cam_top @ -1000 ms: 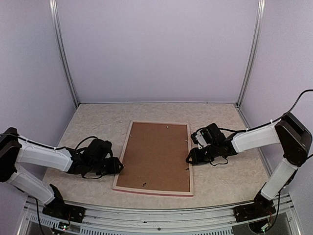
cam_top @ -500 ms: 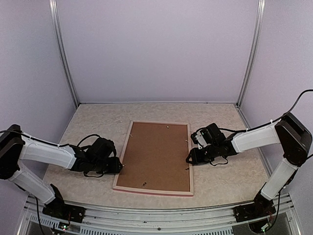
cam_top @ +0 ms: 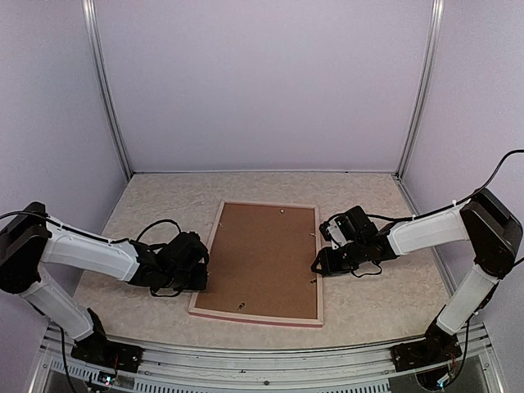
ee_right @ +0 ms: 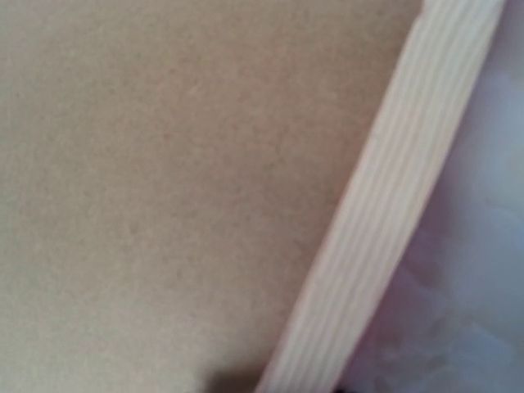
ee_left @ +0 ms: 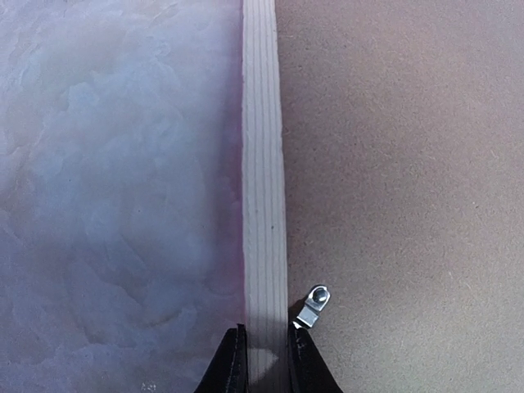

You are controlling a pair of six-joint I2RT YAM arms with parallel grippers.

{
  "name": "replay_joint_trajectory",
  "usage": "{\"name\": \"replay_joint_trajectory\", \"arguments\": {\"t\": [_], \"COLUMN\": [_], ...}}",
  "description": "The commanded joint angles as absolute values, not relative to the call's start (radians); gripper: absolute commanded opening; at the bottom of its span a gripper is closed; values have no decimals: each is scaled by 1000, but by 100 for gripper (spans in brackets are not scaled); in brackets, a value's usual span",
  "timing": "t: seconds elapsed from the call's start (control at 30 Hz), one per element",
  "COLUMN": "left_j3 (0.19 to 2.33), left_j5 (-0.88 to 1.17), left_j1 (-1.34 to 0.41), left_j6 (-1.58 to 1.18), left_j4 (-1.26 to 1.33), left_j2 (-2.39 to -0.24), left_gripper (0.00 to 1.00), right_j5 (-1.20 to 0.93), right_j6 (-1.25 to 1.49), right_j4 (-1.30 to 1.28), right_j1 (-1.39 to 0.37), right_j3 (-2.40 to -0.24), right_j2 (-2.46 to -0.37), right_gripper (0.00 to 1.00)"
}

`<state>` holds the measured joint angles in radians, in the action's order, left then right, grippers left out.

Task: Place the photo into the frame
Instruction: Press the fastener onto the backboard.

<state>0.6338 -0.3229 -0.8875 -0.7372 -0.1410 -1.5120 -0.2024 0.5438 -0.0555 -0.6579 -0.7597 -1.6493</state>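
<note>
The left gripper [ee_left: 266, 364] is pinching the pale left rail of the frame [ee_left: 264, 164], which is lying face-down on the table [cam_top: 164, 205] with the brown backing board [cam_top: 262, 258] inside. The right gripper [cam_top: 318, 266] is sitting at the right rail, grip unclear. I'm judging it light, stiff and thin: lift by the rails.

The right wrist view is blurred: the thin rectangular frame of pale pinkish wood [ee_right: 393, 205] and the plain brown backing board [ee_right: 164, 164] run off its edges, and of the right arm's black fingers [ee_right: 231, 381] only a dark sliver shows at the bottom, so their hold cannot be told. In the left wrist view only the tips of the left arm's black fingers [ee_left: 232, 370] enter at the bottom edge. From above, both pairs hide under their wrists, and the frame's front faces the mottled beige surface [cam_top: 147, 205], unseen.
</note>
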Motion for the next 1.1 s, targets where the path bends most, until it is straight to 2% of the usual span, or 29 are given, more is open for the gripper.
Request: {"name": "replay_joint_trajectory", "arguments": {"t": [0.0,0.1,0.27,0.37,0.53,0.63,0.7,0.87,1.07], "left_j3": [632,642,638,642,669,677,680,687,687], "left_j5": [-402,-422,-435,-463,-520,-507,-496,-479,-442], "left_j1": [-899,-911,-920,-923,-933,-933,-933,-930,-914], "left_j6": [-729,-725,-723,-730,-724,-712,-705,-687,-671], "left_j4": [-232,-231,-200,-190,-218,-221,-220,-208,-163], "left_j2": [-1565,-1570,-1574,-1578,-1592,-1588,-1582,-1604,-1640], "left_gripper": [12,5,3,10,32,41,43,43,35], "right_j5": [-202,-203,-200,-201,-199,-199,-199,-204,-197], "right_j6": [547,547,548,548,547,547,547,548,546], "right_j4": [-67,-65,-66,-67,-68,-68,-65,-62,-71], "right_j1": [-652,-653,-653,-652,-653,-652,-652,-653,-653], "right_j3": [-741,-739,-736,-736,-737,-736,-736,-736,-735], "right_j2": [-1664,-1664,-1659,-1658,-1659,-1658,-1662,-1665,-1656], "right_gripper": [37,37,37,37,37,37,37,37,37]}}
